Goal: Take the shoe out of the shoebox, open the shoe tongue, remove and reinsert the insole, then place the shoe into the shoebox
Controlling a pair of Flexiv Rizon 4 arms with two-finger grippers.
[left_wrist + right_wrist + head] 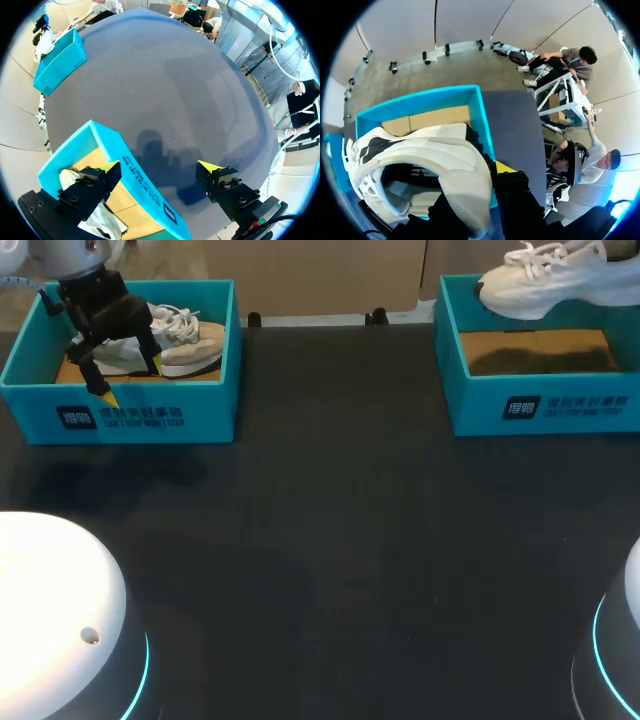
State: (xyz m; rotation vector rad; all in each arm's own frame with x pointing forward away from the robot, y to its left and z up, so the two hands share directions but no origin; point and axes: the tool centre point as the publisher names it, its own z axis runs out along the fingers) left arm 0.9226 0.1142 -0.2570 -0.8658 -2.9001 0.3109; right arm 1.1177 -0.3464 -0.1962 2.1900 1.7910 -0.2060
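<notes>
shoe point(555, 280) clamped in r gripper point(482, 177) over box point(540, 405); l gripper point(159, 168) open, astride 2nd box point(142, 192) wall.

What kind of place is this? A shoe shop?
Probably a robot practice bench. On a dark table, the left gripper hangs open at the left shoebox, and the right gripper holds a white sneaker above the right shoebox.
</notes>
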